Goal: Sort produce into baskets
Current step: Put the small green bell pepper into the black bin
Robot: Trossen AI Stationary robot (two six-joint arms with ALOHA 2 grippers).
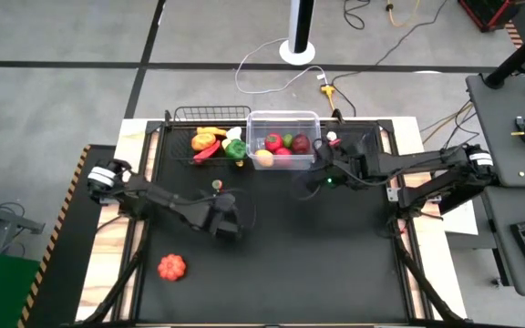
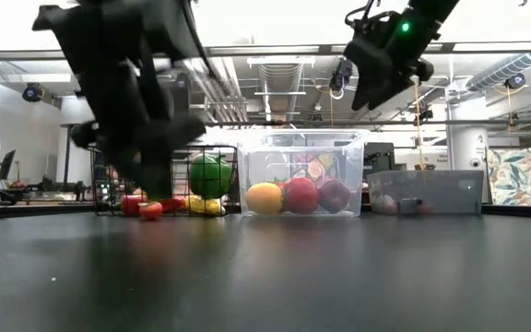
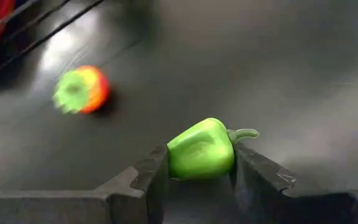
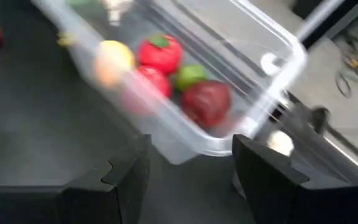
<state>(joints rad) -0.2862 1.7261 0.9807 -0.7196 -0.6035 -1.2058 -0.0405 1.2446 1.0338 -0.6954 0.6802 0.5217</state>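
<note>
My left gripper (image 1: 229, 226) hangs over the middle-left of the black table, shut on a green pepper (image 3: 197, 146). A small red tomato with a green top (image 3: 81, 90) lies on the table just beyond it (image 1: 217, 185). An orange pumpkin (image 1: 171, 267) sits near the front left. Along the far edge stand a black wire basket (image 1: 182, 117), a clear bin (image 1: 283, 116) with red, green and yellow pieces, and a dark tray (image 2: 431, 189). My right gripper (image 1: 315, 169) hovers open, high above the table just in front of the bin's right corner (image 4: 229, 146), with nothing between its fingers. My left gripper pinches the green pepper by its two opposite sides (image 3: 174, 155) between its two fingers. The fingers slant down from the table's left. The pepper lies on its side in the hold, its stem (image 3: 244, 133) sticking out past one finger, and it is held clear of the table.
The wire basket holds yellow, orange, red and green pieces (image 1: 215, 143). Open black tabletop spreads across the near and right parts (image 1: 335, 255). Cables and a white post base (image 1: 297, 50) lie on the floor beyond the far edge.
</note>
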